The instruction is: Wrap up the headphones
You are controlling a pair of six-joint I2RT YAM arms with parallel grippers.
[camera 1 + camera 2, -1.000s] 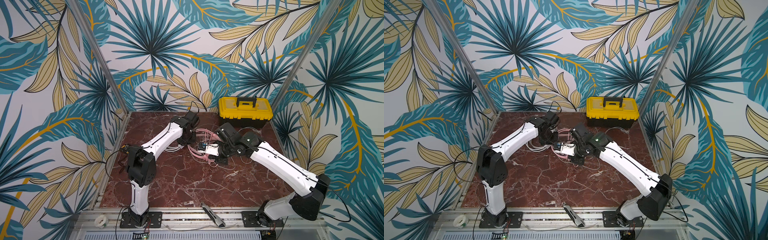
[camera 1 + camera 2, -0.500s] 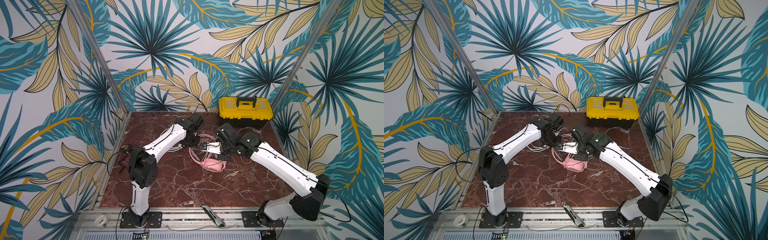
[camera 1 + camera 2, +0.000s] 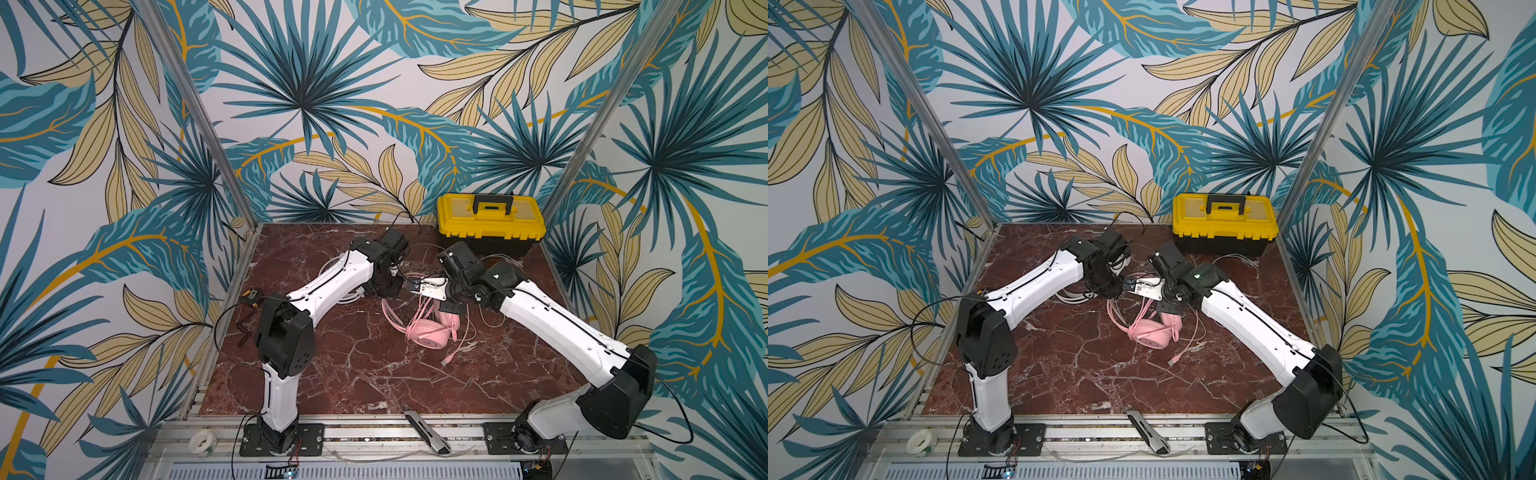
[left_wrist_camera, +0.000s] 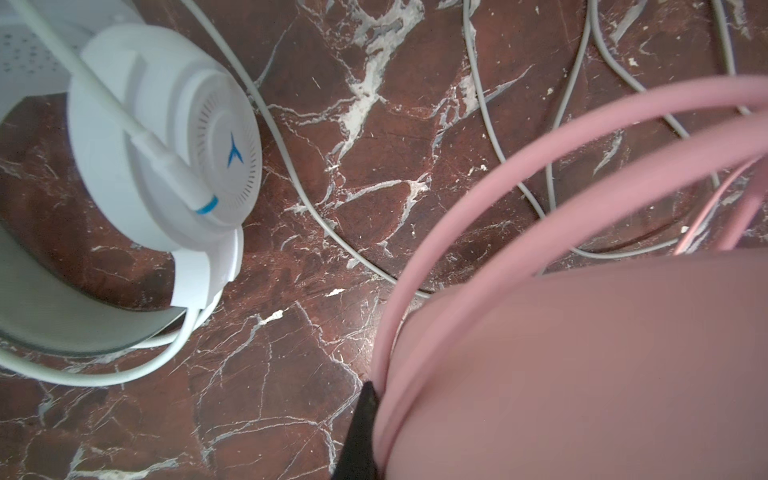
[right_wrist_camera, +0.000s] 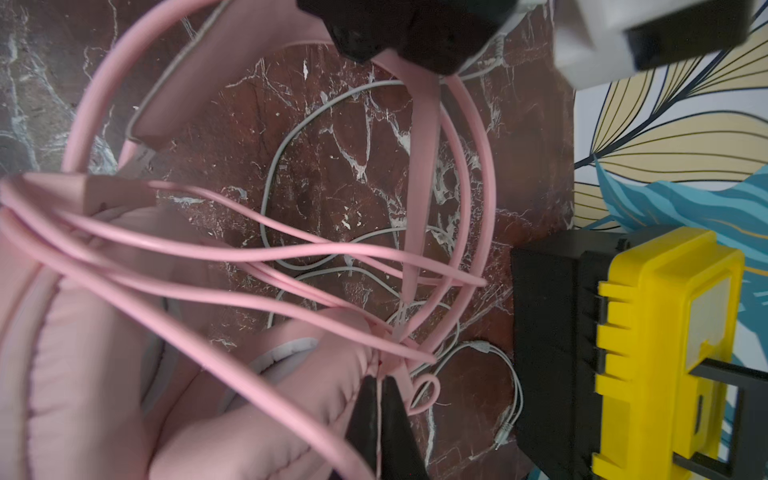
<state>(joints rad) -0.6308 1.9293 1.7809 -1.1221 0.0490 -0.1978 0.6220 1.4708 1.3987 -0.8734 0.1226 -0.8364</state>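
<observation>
The right pincer [image 5: 379, 386] is pressed together on a strand of the pink cable [image 5: 232, 253], with the thin line nipped between its two black fingers. Facing it, the left pincer [image 3: 401, 286] is clamped on the headband [image 5: 419, 174] of the pink headset [image 3: 430, 336]. It holds the arch up while the ear cups sit low, on or just over the tabletop [image 3: 340, 374]; I cannot tell which. Several cable strands already run across the headset between band and cups, slack and uneven. A tail trails off to the plug [image 3: 444, 362] lying on the tabletop.

The step in hand looks like laying another turn. To do it well, the left pincer should act as a fixed anchor and not twist. The right one should carry its strand round under light, even tension, so the new turn lies beside the others rather than across them. A hard pull could drag the band out of the left grip or cinch the slack loops into a knot. The grey-white cables of the white headset [image 4: 166, 145], which lies beside the left arm, run under the pink loops. The turn should pass above them and clear of the yellow toolbox [image 5: 656, 353] close by.
</observation>
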